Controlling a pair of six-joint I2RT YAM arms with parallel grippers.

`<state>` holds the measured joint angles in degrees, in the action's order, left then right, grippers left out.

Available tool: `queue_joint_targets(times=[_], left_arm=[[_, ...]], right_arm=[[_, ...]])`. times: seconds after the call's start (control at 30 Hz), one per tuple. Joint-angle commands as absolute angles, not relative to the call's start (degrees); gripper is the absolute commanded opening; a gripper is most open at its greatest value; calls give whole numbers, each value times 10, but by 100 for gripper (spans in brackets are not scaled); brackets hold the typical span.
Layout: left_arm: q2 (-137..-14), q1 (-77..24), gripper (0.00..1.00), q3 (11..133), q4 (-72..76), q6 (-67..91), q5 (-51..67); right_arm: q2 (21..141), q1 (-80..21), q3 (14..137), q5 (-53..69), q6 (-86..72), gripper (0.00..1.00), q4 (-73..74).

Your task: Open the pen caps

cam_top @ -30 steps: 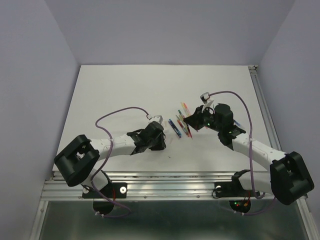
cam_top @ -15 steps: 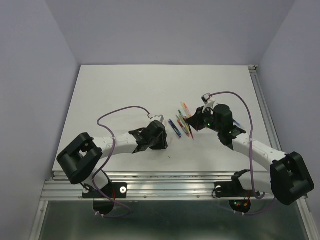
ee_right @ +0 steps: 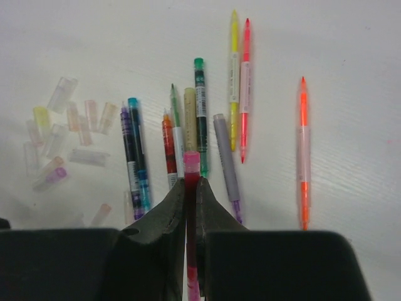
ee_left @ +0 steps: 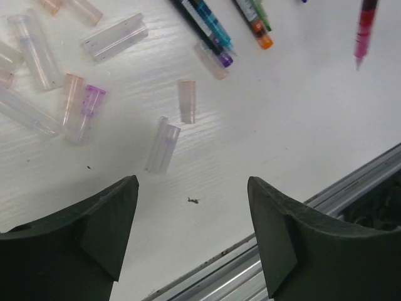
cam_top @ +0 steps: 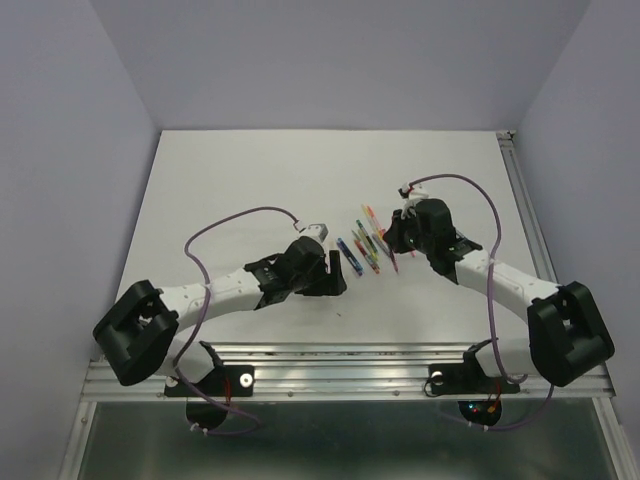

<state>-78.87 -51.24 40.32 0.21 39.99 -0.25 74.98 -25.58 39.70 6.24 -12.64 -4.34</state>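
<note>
Several pens (cam_top: 366, 246) lie side by side mid-table between the two grippers. The right wrist view shows them as a row: teal (ee_right: 135, 157), red (ee_right: 168, 144), green (ee_right: 200, 106), grey (ee_right: 225, 157), yellow (ee_right: 234, 69), and an orange one (ee_right: 303, 150) apart on the right. My right gripper (ee_right: 191, 183) (cam_top: 394, 240) is shut on a pink-red pen (ee_right: 191, 166) just above that row. Loose pen caps (ee_left: 163, 145) (ee_right: 62, 138), pale translucent tubes, are scattered left of the pens. My left gripper (ee_left: 192, 183) (cam_top: 335, 276) hangs open over bare table just near of the caps, holding nothing.
The table's metal front rail (ee_left: 351, 182) (cam_top: 350, 350) runs close beside the left gripper. A small dark speck (ee_left: 193, 200) lies on the white top between the left fingers. Purple walls enclose the table at the back and both sides.
The left jaws have gone from nearly shut to wide open, and the left arm has risen a little. The right gripper, still holding its pen, has shifted slightly toward the back.
</note>
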Motion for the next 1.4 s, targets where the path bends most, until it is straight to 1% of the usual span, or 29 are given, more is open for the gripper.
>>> queue_joint_targets(times=[0.0,0.03,0.1,0.23,0.3,0.5,0.6,0.9,0.97,1.07,1.1,1.17,1.2,1.23,1.27,1.3,1.37], left_arm=[[-726,-510,87,411,16,382,18],[-708,-510,94,409,18,381,18],[-690,-510,99,404,19,379,18],[-659,-510,99,398,16,377,6],[-655,-509,99,395,12,376,4],[-643,-505,99,388,11,375,4],[-639,-504,99,388,8,372,-13],[-633,-497,99,385,3,367,-20],[-632,-497,99,385,2,366,-20],[-628,-497,99,385,2,365,-21],[-628,-496,99,385,2,364,-21],[-626,-496,99,385,2,363,-21],[-624,-496,99,384,2,362,-20],[-624,-496,99,385,2,361,-20],[-622,-496,99,385,2,360,-20],[-621,-496,99,383,3,359,-21],[-621,-495,99,382,4,355,-19]], right_arm=[[787,-252,470,-7,-45,1,-28],[809,-248,488,-14,-38,1,-27],[837,-237,505,-11,-18,2,-32],[902,-231,547,14,29,6,-29],[932,-228,571,13,43,6,-22],[970,-214,594,9,43,10,-19],[984,-213,598,4,35,13,-19],[997,-208,591,6,4,24,-30],[997,-207,596,5,1,31,-24],[991,-206,600,4,1,35,-15],[983,-205,601,3,1,38,-9],[970,-197,597,-14,1,50,-8],[956,-193,594,-18,1,57,-8],[947,-188,592,-22,-16,77,-6],[939,-173,591,-24,-18,90,-4],[933,-165,588,-34,-29,100,-3],[920,-149,595,-58,-42,100,25]])
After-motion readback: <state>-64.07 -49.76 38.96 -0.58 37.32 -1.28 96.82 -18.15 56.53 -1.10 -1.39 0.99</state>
